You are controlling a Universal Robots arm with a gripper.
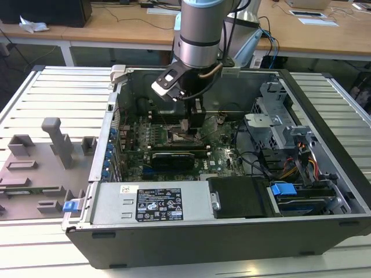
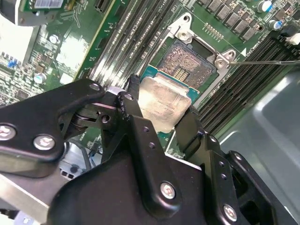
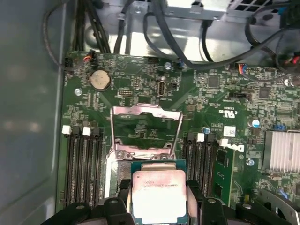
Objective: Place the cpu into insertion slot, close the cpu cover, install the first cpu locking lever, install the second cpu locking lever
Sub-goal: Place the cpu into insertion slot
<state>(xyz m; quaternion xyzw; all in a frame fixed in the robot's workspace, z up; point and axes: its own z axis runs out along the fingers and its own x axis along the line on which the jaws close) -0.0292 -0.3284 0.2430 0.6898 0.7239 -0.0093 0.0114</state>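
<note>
Silver-topped cpu (image 2: pixel 162 104) sits clamped in your gripper (image 2: pixel 159 111), just above the insertion slot (image 2: pixel 188 61), with the cpu cover (image 3: pixel 146 110) raised.

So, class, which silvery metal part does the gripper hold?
The cpu: the solid flat square in the gripper; the cpu cover is a windowed frame, standing open.

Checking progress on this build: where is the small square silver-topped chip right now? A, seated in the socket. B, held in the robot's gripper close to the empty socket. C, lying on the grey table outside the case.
B: the small square silver-topped chip sits clamped in the gripper, and the dark square socket recess with its silver rim is bare.
</note>
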